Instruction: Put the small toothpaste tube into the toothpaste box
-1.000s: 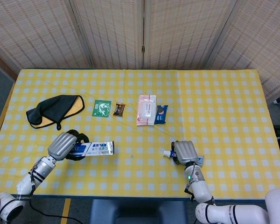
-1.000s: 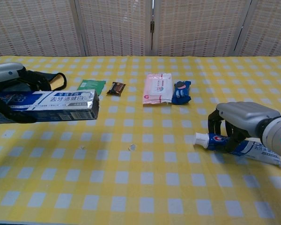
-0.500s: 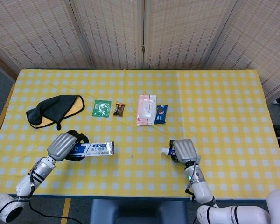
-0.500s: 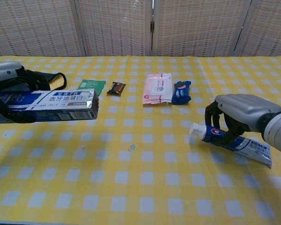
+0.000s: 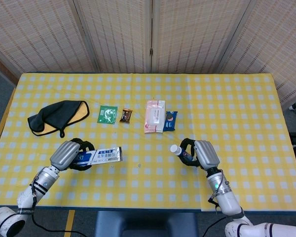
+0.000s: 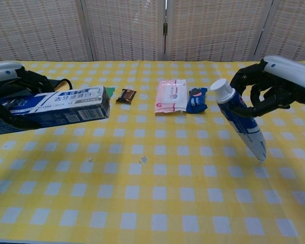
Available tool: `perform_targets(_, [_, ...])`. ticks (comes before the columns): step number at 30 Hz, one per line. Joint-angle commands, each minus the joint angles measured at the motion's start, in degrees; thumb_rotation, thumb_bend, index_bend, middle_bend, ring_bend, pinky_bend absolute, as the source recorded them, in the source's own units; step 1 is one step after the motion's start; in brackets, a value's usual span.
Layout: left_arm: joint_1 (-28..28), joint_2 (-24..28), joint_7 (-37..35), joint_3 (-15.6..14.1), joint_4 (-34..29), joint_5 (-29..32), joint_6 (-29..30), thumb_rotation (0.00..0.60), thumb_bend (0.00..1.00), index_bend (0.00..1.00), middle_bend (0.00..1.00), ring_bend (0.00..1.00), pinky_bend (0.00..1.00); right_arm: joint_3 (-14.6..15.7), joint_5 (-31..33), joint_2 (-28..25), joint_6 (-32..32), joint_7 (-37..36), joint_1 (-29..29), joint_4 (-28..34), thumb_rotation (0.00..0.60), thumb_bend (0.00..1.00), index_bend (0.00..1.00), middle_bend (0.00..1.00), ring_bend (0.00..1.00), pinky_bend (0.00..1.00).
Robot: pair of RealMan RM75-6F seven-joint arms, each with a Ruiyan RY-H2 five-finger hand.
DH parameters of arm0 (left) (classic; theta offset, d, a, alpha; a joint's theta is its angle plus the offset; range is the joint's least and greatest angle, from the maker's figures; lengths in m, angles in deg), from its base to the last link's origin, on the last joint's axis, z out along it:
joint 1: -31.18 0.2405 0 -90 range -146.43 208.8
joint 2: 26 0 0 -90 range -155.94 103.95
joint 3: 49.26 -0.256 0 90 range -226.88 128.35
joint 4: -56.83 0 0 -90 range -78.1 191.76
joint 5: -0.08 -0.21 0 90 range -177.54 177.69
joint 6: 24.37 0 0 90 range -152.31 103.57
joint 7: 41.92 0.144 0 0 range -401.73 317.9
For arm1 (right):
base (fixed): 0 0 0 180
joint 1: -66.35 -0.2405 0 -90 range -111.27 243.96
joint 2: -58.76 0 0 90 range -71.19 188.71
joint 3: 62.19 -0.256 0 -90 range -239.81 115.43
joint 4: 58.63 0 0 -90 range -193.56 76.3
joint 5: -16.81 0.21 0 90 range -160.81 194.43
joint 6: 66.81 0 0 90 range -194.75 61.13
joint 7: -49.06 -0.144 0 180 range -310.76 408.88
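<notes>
- The small toothpaste tube (image 6: pixel 240 122) is white and blue with a red mark near its neck and a round white cap; it hangs above the yellow checked tablecloth (image 6: pixel 157 193), tilted, cap up and to the left, flat tail pointing down toward the near right.
- In the head view only the cap and neck of the tube (image 5: pixel 176 149) show, poking out to the left of the fingers.
- The toothpaste box (image 6: pixel 51 107) is long, blue and silver with printed characters, lying roughly level at the near left, its silver end toward the centre and tipped slightly up.
- The right hand (image 6: pixel 274 86) is at the right, off the table, silver back facing up, dark fingers (image 6: pixel 251 84) curled round the upper part of the tube and holding it.
- The left hand (image 5: pixel 69 154) is at the near left, silver back up, fingers wrapped round the left part of the box (image 5: pixel 101 155), gripping it; the forearm runs back toward the near-left corner.
- Further back on the table lie a black and yellow cloth (image 5: pixel 56 116), a green sachet (image 5: pixel 107 114), a brown snack packet (image 5: pixel 126 116), a pink wipes pack (image 5: pixel 154 116) and a blue packet (image 5: pixel 170 120).
</notes>
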Motion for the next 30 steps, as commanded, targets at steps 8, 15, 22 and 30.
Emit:
perform_targets(8, [0.43,0.46,-1.19,2.07,-6.71,4.11,-1.05,0.6,0.25,0.54,0.52,0.48,0.3,-6.05,-9.46,-3.64,-2.98,-26.97,3.86,8.16,0.6,0.46,0.76,0.62,0.68,0.93])
perform_targets(15, [0.03,0.32,-5.06,3.94,-10.89,6.7,-2.56,0.6,0.25,0.55,0.52,0.48,0.3,-10.18,-10.21,-0.55,-4.98,-33.01,2.84,11.32,0.6,0.45,0.76,0.62,0.68,0.93])
perform_targets(22, [0.28,-0.79,-9.34,4.91,-12.53,7.48,-3.0,0.6,0.26,0.55,0.52,0.48,0.3,-13.43,-9.14,3.68,-6.92,-34.73,1.37,13.19,0.6,0.45,0.76,0.62,0.68,0.94])
perform_targets(30, [1.64,-3.78,-13.6,5.92,-14.18,7.53,-0.61,0.6,0.26,0.55,0.52,0.48,0.31,-16.8,-5.33,7.89,-6.77,-37.37,-0.5,11.92,0.6,0.46,0.76,0.62,0.68,0.95])
